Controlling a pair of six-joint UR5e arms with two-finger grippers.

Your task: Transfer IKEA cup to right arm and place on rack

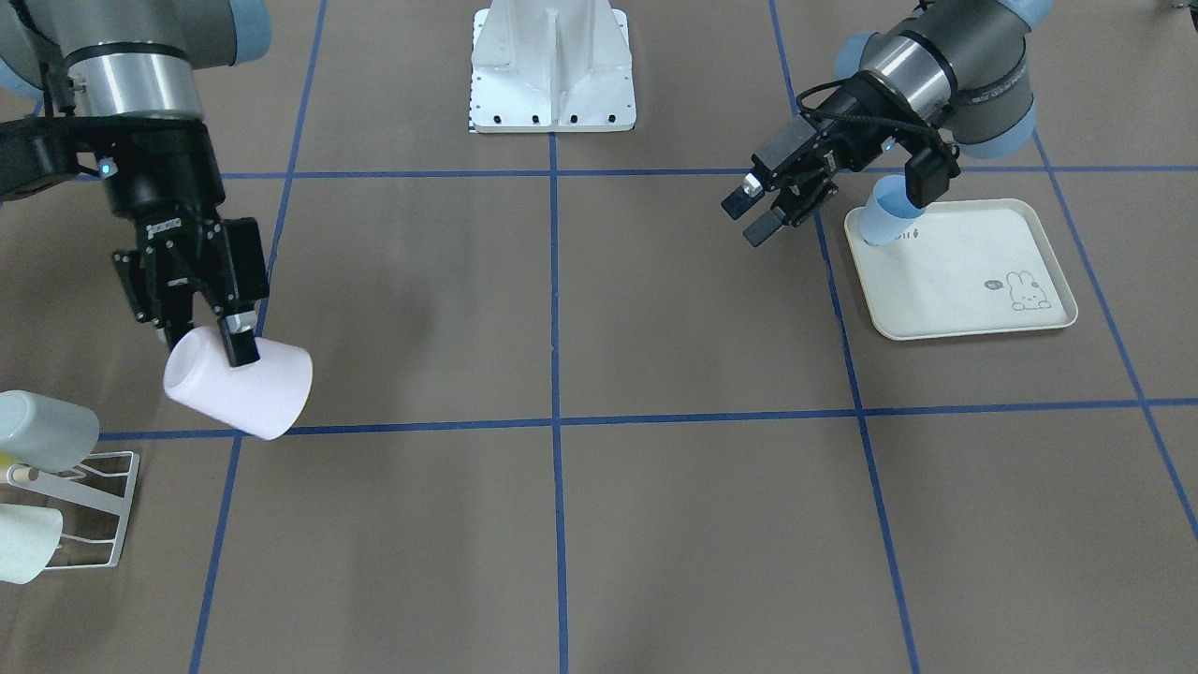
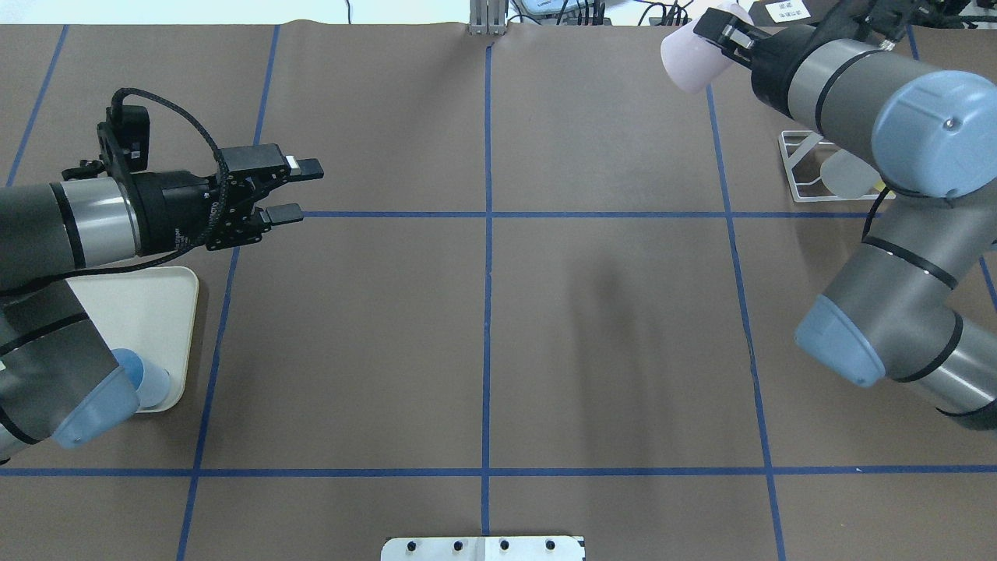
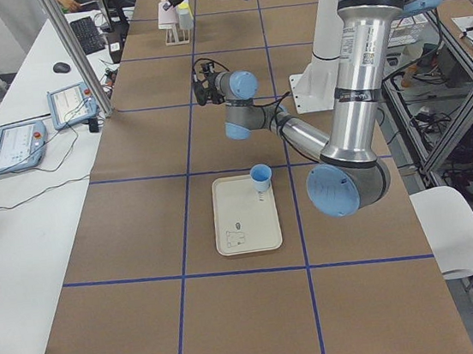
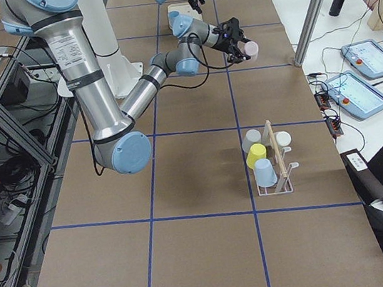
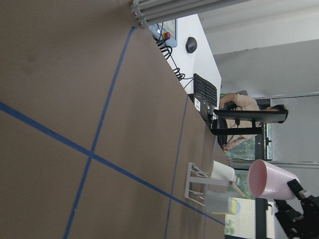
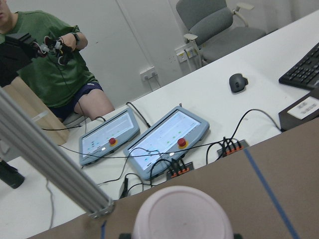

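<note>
Now, cup (image 1: pixel 239 384): pink, tipped on its side, in the air, near rack (image 1: pixel 89 505), not touching it.
Right gripper (image 1: pixel 211 348): pinching cup across its wall; cup hangs at fingertips.
Left gripper (image 1: pixel 747 218): fingers spread, just beside tray (image 1: pixel 964 281).

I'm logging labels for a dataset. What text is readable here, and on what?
Nothing reads clearly.
Tray: print and speech bubble beside the rabbit drawing, too small.
White label at the table's far edge: blurred.
Left gripper: white lettering on its body, too small.
</note>
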